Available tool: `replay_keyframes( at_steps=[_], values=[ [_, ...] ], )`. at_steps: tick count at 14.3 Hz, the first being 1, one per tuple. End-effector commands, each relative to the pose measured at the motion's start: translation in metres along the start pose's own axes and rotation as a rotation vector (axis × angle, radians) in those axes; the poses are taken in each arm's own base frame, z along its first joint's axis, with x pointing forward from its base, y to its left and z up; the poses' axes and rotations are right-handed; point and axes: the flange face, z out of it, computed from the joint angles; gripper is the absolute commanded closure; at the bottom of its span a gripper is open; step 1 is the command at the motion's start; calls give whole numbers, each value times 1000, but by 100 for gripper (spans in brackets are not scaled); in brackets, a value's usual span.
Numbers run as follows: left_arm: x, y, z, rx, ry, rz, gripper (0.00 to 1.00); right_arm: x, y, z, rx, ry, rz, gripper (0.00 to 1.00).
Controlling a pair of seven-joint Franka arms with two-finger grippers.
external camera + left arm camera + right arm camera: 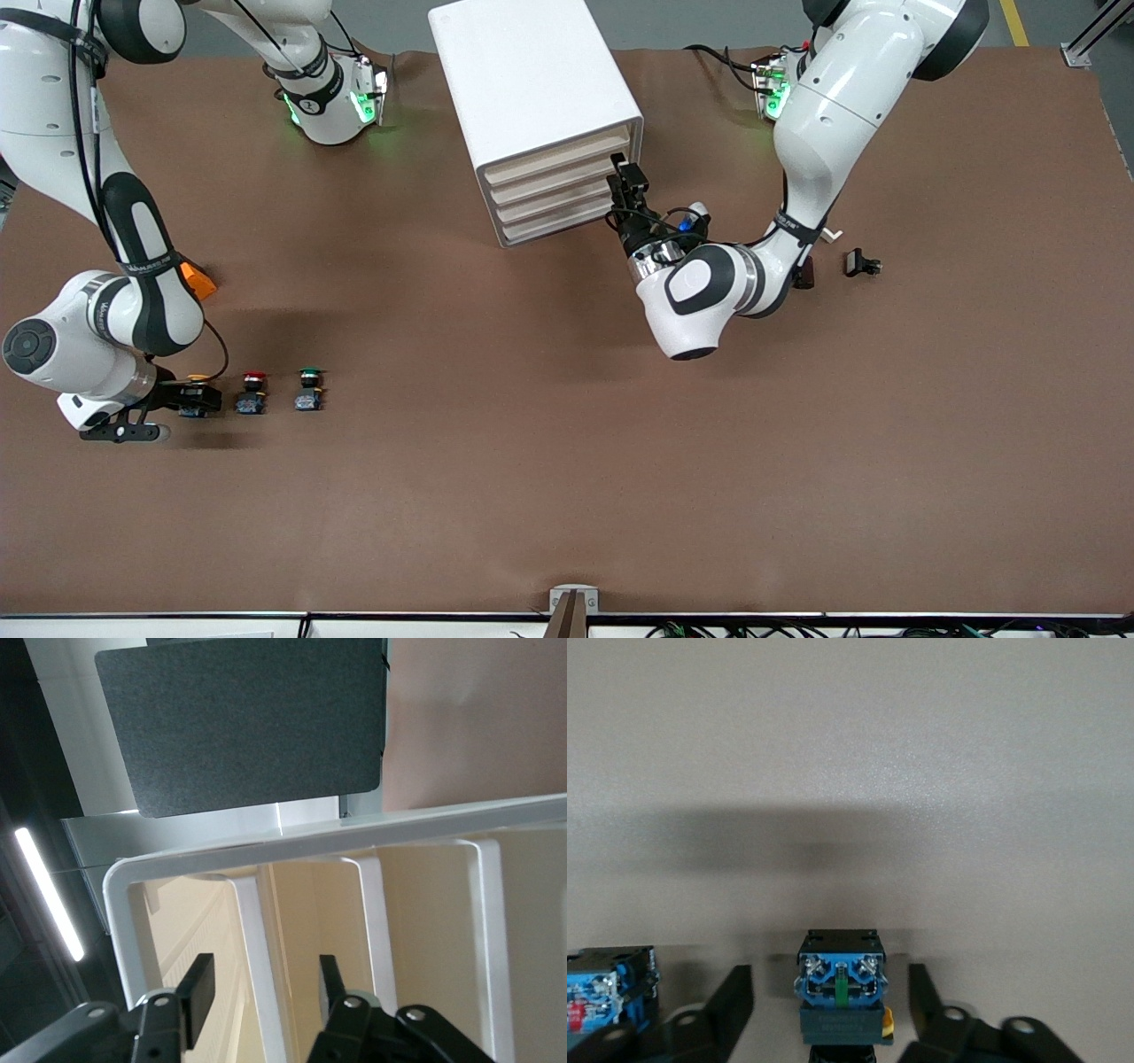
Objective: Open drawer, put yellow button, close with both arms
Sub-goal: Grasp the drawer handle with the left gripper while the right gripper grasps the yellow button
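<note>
Right arm enters at the right arm's end of the table, elbow bent low, forearm lying close over the brown table (pixel 567 461). Right pincer (pixel 197 396) points straight down at the yellow button (pixel 197 386).

Yellow button: small, yellow-orange cap, black body, bluish base. Stands first in a row of three, nearest the right arm's end. Red button (pixel 252 392) just beside it, green button (pixel 309 390) next. In the right wrist view the yellow button (pixel 842 985) sits between the two fingers (pixel 733 1001), a clear gap on each side; pincer partly open, holding nothing. Blue base of the red button (pixel 607 997) shows at the edge.

White cabinet (pixel 532 84) stands toward the robots' bases, mid-table, four beige fronts angled toward the left arm's end. The drawer (pixel 563 158) is the uppermost; it looks flush with the others.

Left arm reaches from its base, elbow high over the table, wrist turned level toward the cabinet. Left pincer (pixel 627 175) is at the corner of the drawer fronts. Left wrist view: fingers (pixel 199 988) apart on either side of a white rib of the cabinet frame; whether they touch it, cannot tell.

Small black part (pixel 859 263) lies on the table near the left arm.
</note>
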Motion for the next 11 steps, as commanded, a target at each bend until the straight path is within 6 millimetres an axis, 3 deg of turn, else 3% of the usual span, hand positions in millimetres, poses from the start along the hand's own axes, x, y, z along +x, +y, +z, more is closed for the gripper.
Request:
replay_keyframes(
  at_steps=[1, 6, 9, 11],
  values=[
    [-1, -11, 14, 16, 8, -32, 46, -1, 4, 2, 19, 4, 4, 100],
    [-3, -17, 42, 55, 56, -48, 50, 2, 4, -13, 32, -17, 16, 100],
    [-1, -15, 50, 64, 67, -57, 52, 8, -3, -60, 68, -73, 56, 100],
    [-2, -13, 52, 65, 71, -60, 52, 8, -21, -91, 76, -110, 97, 100]
  ],
)
